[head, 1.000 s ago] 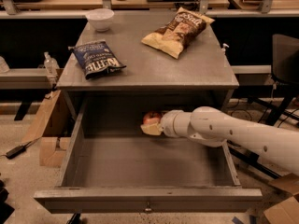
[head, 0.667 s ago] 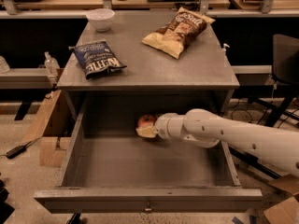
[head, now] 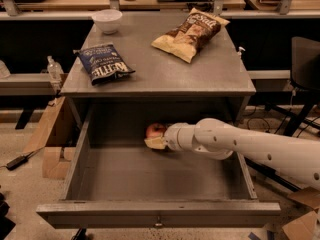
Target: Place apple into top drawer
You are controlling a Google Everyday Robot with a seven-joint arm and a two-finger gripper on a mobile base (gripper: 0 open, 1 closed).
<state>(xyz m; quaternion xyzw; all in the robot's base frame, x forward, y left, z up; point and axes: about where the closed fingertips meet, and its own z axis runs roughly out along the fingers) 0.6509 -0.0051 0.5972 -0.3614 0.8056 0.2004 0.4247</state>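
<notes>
While the pale two-finger end effector (head: 155,137) opens beside the small round red apple (head: 156,129) at the back of the wide grey wooden top drawer (head: 100,213), the fruit seems firm, light, smooth and prone to rolling.

Overhead light brightens the tabletop (head: 165,69); the tool (head: 156,143), opening beside the apple (head: 156,129), sits shadowed deep in the top drawer (head: 150,176).

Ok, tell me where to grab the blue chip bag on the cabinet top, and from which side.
Pinch the blue chip bag at its flat sealed end nearest the front edge, coming from above. It lies flat and its middle looks puffed, so the thin seal is probably the easiest part to pinch. The gripper is down in the top drawer, opening beside the apple.
</notes>
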